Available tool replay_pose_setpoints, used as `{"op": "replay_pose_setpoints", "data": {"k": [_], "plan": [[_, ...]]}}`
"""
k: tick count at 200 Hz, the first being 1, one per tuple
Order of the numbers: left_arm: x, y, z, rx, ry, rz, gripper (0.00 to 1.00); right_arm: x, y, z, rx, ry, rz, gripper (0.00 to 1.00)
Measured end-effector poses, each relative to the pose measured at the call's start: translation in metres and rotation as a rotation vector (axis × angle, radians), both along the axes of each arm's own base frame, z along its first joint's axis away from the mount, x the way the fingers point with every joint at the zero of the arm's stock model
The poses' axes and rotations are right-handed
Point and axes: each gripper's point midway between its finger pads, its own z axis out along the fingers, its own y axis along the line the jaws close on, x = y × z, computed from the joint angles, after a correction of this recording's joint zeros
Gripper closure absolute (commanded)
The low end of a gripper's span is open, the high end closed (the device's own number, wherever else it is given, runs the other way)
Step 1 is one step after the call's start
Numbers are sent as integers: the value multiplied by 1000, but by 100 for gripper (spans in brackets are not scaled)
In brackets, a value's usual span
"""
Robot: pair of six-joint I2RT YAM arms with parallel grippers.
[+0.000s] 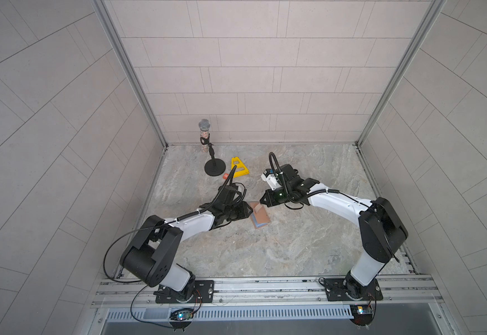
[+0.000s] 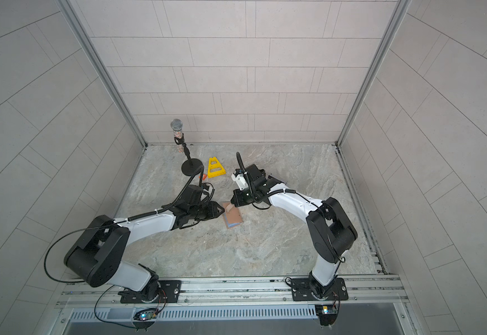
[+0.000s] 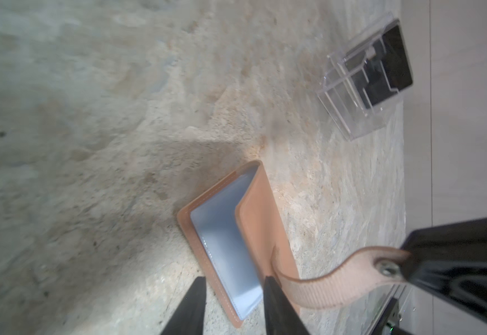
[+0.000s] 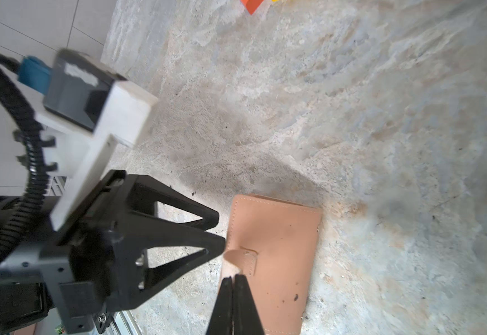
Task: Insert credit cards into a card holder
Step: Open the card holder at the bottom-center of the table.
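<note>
Near the middle of the grey marbled tabletop (image 1: pixel 294 249), the tan-pink leather-like card holder (image 1: pixel 262 219) is laid flat, with its upper cover lifted a little. The holder's own light blue plastic card (image 3: pixel 222 232) sleeves are seen inside it, under the raised cover. The holder's strap tab (image 3: pixel 338 278), with its round snap, is pinched by the right gripper (image 4: pixel 232 290), which is closed on it at 1 o'clock from the holder in both top views. The left gripper (image 3: pixel 233 301) is found at 9 o'clock, just beside the holder's edge. Its jaws are held apart, and nothing is seen clamped between them.

Further out, at about 11 o'clock, a yellow plastic triangle (image 1: pixel 239 168), a small orange tile (image 1: pixel 226 175) and a black microphone stand (image 1: pixel 214 168) are placed. In the left wrist view, a clear plastic box stand (image 3: pixel 352 110) with a black card (image 3: pixel 390 63) in it is shown well apart from the holder.
</note>
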Motion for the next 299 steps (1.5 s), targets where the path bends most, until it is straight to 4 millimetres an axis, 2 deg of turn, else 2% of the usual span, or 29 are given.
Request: {"op": "replay_pose_setpoints", "data": {"k": [33, 50, 76, 114, 146, 176, 214, 255, 299], "plan": [[3, 14, 10, 50, -43, 50, 69, 0, -2, -30, -37, 54, -17, 100], [3, 16, 10, 60, -49, 54, 69, -2, -6, -37, -56, 65, -31, 100], [2, 16, 8, 66, -39, 50, 69, 3, -12, -38, -75, 47, -70, 100], [-2, 12, -2, 62, -7, 30, 70, 15, -33, -31, -117, -5, -149, 100], [-7, 5, -9, 46, 23, -2, 70, 20, -45, -34, -159, -11, -185, 100], [-8, -3, -5, 14, 17, -29, 67, 20, -49, -37, -183, -13, -193, 100], [-6, -13, 5, -42, -5, -52, 58, 19, -51, -38, -197, -11, -190, 100], [0, -25, 16, -115, -32, -59, 52, 18, -50, -38, -190, -7, -183, 100], [4, -36, 10, -176, 2, -50, 52, 18, -49, -38, -187, -6, -179, 100]]}}
